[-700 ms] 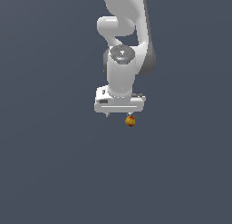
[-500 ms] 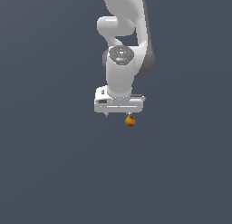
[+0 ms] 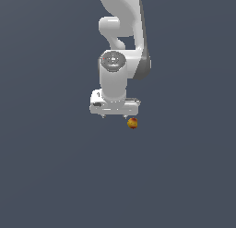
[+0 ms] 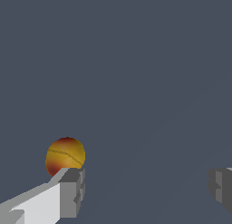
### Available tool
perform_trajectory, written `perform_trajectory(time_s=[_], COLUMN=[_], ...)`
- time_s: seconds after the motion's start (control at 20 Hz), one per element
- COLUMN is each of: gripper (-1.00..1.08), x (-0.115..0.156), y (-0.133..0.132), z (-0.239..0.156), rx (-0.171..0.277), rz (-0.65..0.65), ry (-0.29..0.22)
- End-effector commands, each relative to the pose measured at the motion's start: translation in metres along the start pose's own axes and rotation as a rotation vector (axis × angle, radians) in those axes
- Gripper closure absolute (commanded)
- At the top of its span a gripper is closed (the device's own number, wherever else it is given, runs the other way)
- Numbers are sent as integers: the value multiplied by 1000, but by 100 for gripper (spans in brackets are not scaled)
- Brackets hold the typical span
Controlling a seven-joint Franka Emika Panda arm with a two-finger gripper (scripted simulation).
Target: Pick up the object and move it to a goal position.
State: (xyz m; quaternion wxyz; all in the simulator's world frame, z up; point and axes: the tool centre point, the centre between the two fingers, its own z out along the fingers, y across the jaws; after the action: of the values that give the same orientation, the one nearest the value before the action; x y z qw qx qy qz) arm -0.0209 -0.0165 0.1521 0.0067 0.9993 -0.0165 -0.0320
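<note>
1. The plain dark grey-blue counter (image 3: 50,176) fills both views. No goal marker is visible on it in either view, so the goal's place cannot be told.

2. The white, glossy, jointed robot arm (image 3: 120,42) reaches down from the upper edge of the exterior view, wrist pointing down at the counter.

3. The white claw with grey finger pads (image 3: 115,114) hangs at the end of the arm. In the wrist view (image 4: 145,189) its two fingers stand far apart, near full spread by my judgement, with bare counter between them. It has hold of nothing.

4. The small round yellow-orange ball with red patches (image 3: 132,123) lies just beyond one end of the claw body in the exterior view. In the wrist view the ball (image 4: 65,156) sits behind the tip of one grey finger pad (image 4: 72,191), to the outer side of that finger and not in the gap. Whether pad and ball touch cannot be told.

5. Step in hand, as judged: approach and alignment before the grasp. The pick has not been made.

6. Next move, as judged: shift the claw sideways toward the ball until the ball lies centred between the two fingers, lower as needed, then close. Closing from the present position would miss it, or the finger might nudge it into a roll.
</note>
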Motion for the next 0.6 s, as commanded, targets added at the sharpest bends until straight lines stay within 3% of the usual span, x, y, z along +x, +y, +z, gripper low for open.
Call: perform_trajectory(time_s=[0.0,0.55], gripper=[-92,-92], x=[-1,-17], y=[-4,-48], z=[2,39], rx=[0,3], rz=[-3,-32], ry=[2,35])
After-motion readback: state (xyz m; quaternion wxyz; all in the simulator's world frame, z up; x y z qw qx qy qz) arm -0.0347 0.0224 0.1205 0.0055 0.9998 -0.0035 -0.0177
